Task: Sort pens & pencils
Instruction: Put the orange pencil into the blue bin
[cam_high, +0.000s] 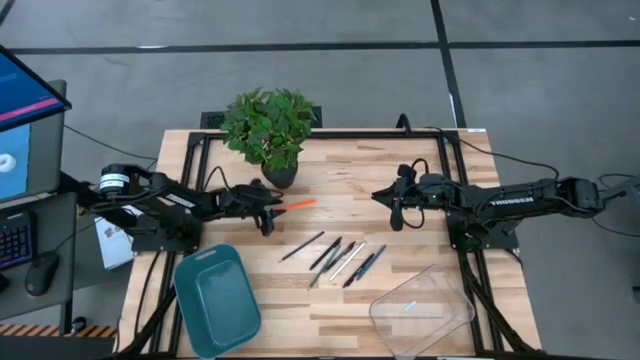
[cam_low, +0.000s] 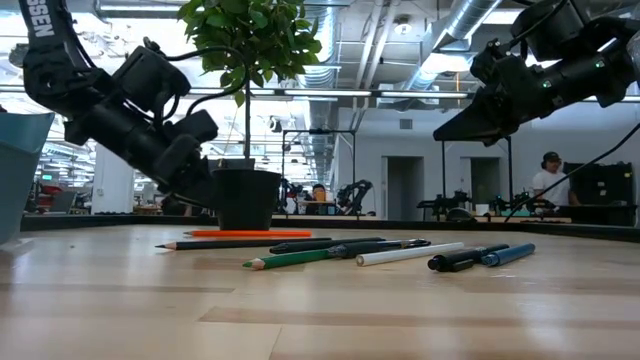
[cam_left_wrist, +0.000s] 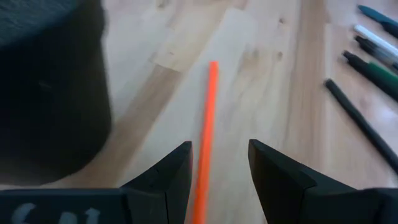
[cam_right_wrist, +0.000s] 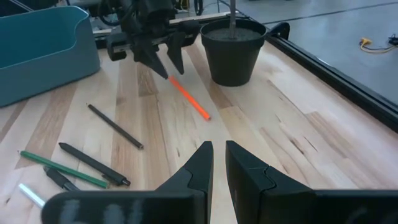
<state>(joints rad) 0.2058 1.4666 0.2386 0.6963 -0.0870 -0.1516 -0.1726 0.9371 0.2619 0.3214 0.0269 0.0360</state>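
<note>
Teal tray (cam_high: 216, 298), front left of the surface (cam_high: 340, 180): nothing visible inside. Clear box (cam_high: 421, 312), front right: one small pale item, too small to identify. Black pot (cam_high: 279, 174) holding a plant. Pens and pencils (cam_high: 335, 259) loose mid-surface. Orange pencil (cam_high: 297, 205) beside the pot; left pincer (cam_high: 268, 213) open astride its end. Right pincer (cam_high: 395, 210) raised, nearly closed, holding nothing.

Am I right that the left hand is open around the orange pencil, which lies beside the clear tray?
Not quite: the left hand is open around the orange pencil, but that pencil lies beside the plant pot, as the high view shows. The clear tray sits far off at the table's other corner.
</note>
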